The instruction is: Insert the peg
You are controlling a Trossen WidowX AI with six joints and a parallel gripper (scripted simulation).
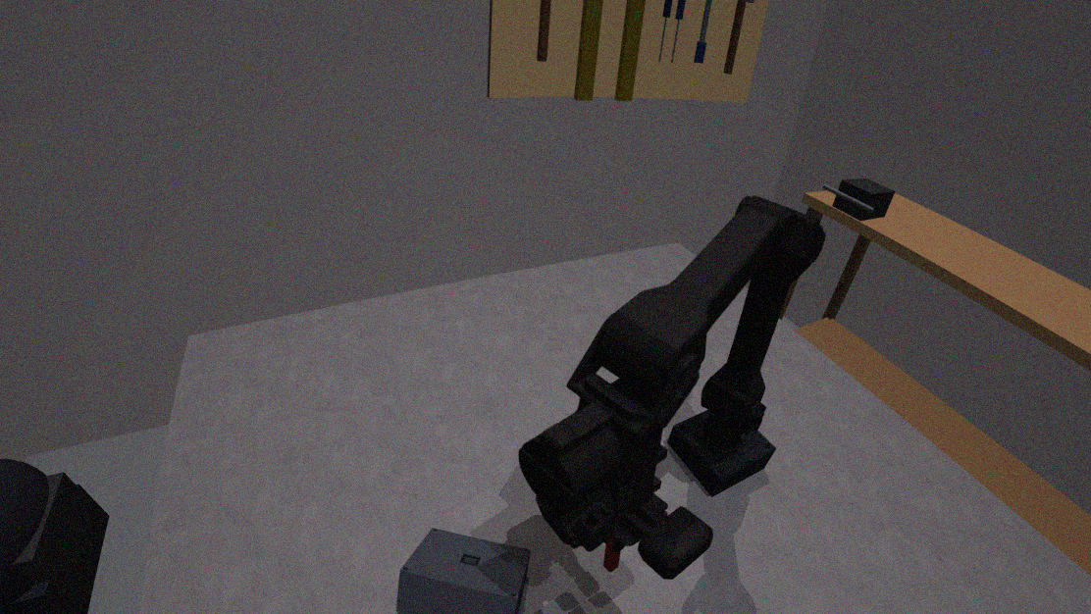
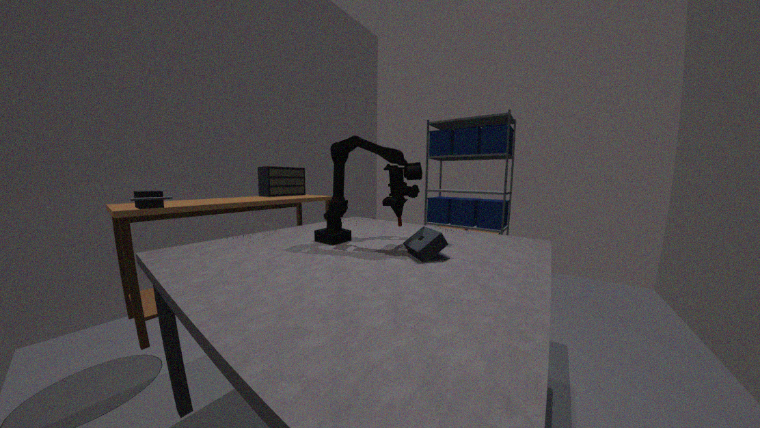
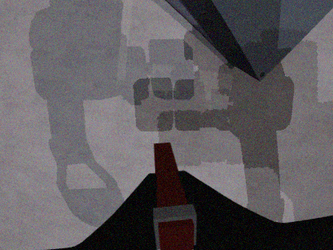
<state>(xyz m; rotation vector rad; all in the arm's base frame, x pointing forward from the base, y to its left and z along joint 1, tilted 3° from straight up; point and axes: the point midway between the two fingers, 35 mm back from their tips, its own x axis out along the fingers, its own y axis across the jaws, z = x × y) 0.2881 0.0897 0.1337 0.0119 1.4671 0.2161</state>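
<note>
The red peg [image 1: 611, 556] [image 2: 400, 221] [image 3: 165, 168] has flat sides and is held off the table, its lower end pointing down. My gripper [image 1: 612, 538] [image 2: 398, 212] [image 3: 166, 179] is shut on it. A grey band [image 3: 174, 212] shows around the red in the wrist view. The blue-grey block with the sloped panel [image 1: 442, 550] [image 2: 433, 241] [image 3: 248, 24] stands beside the gripper, to its left in the top view. Its rectangular hole [image 1: 470, 559] [image 2: 421, 238] is empty. The peg is apart from the panel. The hole is not visible in the wrist view.
The table [image 1: 305, 396] [image 2: 372, 318] carries the arm's base [image 1: 721, 453] [image 2: 333, 235]. A wooden bench [image 1: 961, 259] [image 2: 212, 203] stands off to the side. A shelf with blue bins [image 2: 463, 212] stands behind. Arm shadows fall around the peg in the wrist view.
</note>
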